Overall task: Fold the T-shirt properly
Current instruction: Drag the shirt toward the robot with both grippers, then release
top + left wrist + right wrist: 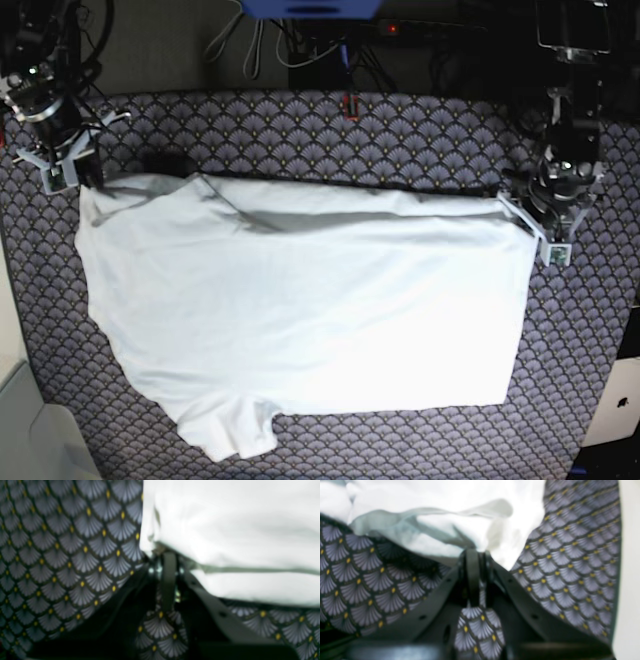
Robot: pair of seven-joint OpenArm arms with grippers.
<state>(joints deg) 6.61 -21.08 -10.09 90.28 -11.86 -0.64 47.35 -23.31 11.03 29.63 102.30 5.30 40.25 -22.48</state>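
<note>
**Shirt pinned at both far corners**

Shirt (300,320) is lying spread across the patterned cloth (400,130) covering the table, filling most of the middle in the base view. White, wrinkled, no print. Its near edge is running roughly straight along the bottom, with one sleeve (230,430) jutting toward the lower left. A fold ridge is casting a shadow along the far edge, where the fabric is doubling over slightly.

Right gripper (80,180) is sitting at the shirt's far corner on the base view's left. Right wrist view is showing its jaws pressed together with bunched white fabric (460,532) pinched at the tips (475,552); the cloth is lifting off the table there and shadowing the pattern beneath.

Left gripper (520,215) is sitting at the opposite far corner, on the base view's right. Left wrist view is blurred, yet the jaws are reading as closed, with the shirt's edge (225,542) caught at the tips (162,552) and a hem line running away to the right.

Both arms are standing near the table's far edge, well apart, the shirt stretching between them. Cables (250,45) are trailing beyond the table at the top.
</note>
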